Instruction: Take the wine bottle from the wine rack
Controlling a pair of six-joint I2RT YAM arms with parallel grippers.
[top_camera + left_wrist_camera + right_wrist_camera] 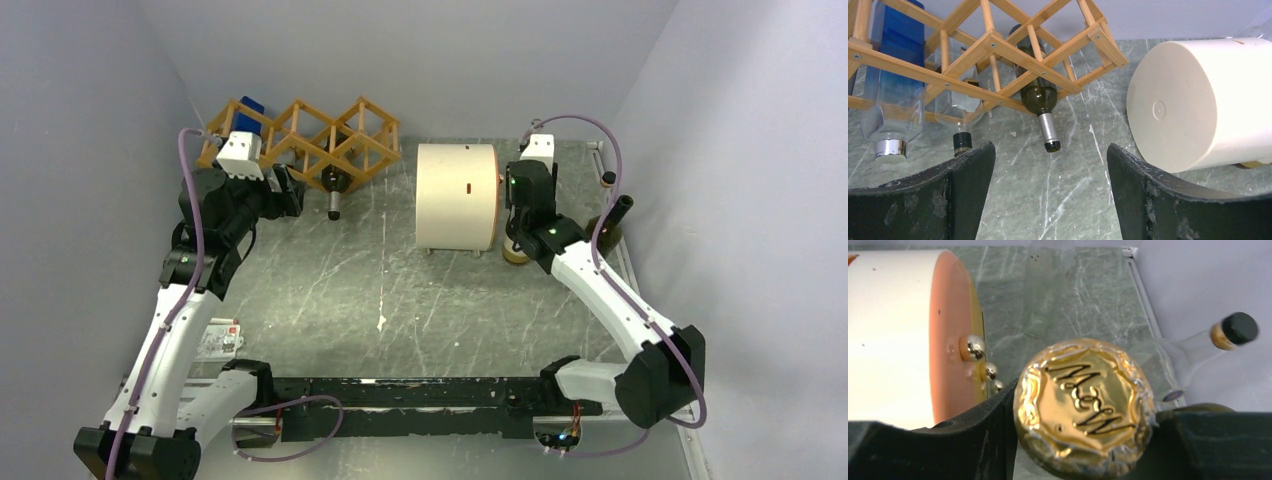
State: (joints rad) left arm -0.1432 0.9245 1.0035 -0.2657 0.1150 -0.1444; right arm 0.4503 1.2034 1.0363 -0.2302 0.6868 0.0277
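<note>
Hovering wide apart, left fingers (948,200) face the wine bottle (1038,92), neck-down in the wine rack (998,39) just ahead, centred between them. Risk: closing askew could clip the clear bottle (960,107) beyond the left-hand finger, or pulling might drag the wine rack. Right fingers (968,440) clamp a gold-foil bottle (1083,405).

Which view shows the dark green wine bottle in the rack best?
The left wrist view: the wine bottle pokes out of the wine rack, shoulder, silver neck and dark cap clear. Top external shows it only small, partly behind the lattice. Right wrist misses it, showing a gold-foil bottle top between the jaws.
</note>
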